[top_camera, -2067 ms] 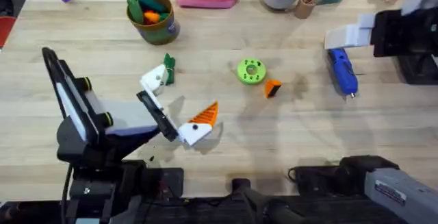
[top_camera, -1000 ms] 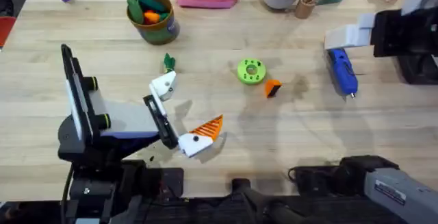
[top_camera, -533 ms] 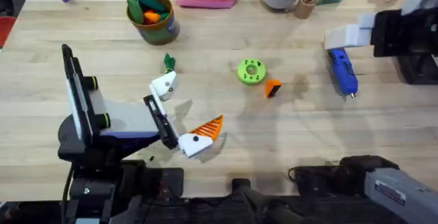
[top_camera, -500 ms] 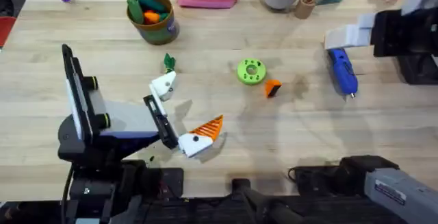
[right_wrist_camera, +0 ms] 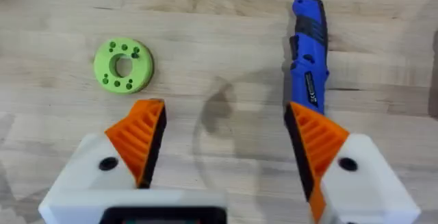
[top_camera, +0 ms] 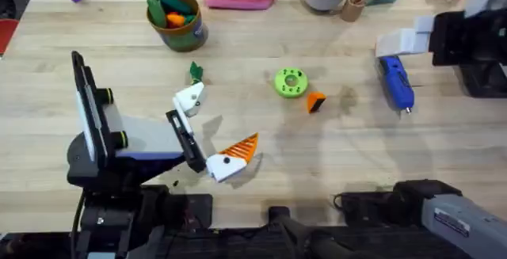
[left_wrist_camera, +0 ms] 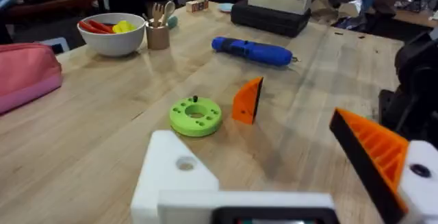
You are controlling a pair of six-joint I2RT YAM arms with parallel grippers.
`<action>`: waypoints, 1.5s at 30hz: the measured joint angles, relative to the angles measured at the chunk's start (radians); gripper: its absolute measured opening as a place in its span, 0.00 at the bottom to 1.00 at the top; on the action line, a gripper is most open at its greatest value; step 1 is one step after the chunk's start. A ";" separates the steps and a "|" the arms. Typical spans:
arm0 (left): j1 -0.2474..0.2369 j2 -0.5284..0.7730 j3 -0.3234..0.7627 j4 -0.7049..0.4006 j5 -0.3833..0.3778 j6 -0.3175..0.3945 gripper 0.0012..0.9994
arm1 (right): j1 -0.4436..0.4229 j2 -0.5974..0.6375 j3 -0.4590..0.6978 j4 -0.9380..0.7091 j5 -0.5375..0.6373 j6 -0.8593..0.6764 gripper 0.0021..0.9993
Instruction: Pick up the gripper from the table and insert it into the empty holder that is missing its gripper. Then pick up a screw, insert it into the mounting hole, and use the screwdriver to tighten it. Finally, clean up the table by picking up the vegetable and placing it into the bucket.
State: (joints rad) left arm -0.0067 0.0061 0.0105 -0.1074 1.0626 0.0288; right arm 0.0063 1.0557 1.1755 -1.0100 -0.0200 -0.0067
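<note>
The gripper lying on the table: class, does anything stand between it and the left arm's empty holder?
Nothing visible does. The gripper lies beside the green disc, and bare table runs from it to the empty holder.

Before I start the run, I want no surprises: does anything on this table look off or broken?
Yes. The left claw has one orange ribbed finger; its other white boxy plastic mount is bare. A small orange plastic wedge lies loose beside the green round disc.
</note>
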 joint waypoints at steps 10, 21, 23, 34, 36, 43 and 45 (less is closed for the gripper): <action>0.000 0.000 0.000 0.000 0.000 0.000 0.99 | 0.000 0.000 0.000 0.000 0.000 0.000 0.99; 0.000 0.000 0.000 0.000 0.000 0.000 0.99 | 0.000 0.000 0.000 -0.004 0.000 0.000 0.99; 0.000 0.000 0.000 0.000 0.000 0.000 0.99 | 0.000 0.000 0.000 -0.023 -0.002 0.002 0.99; 0.000 0.000 0.000 0.000 0.000 0.000 0.99 | 0.194 0.110 0.005 -0.105 -0.003 0.195 0.99; 0.000 0.000 0.000 0.000 0.000 0.000 0.99 | 0.250 0.153 0.005 -0.110 -0.003 0.246 0.99; 0.000 0.000 0.000 0.000 0.000 0.000 0.99 | 0.415 0.306 0.050 -0.149 0.035 0.406 0.99; 0.000 0.000 0.000 0.000 0.000 0.000 0.99 | 0.456 0.352 0.090 -0.177 0.074 0.457 0.99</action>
State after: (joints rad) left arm -0.0067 0.0063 0.0105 -0.1076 1.0626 0.0288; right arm 0.4621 1.4080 1.2657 -1.1870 0.0537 0.4507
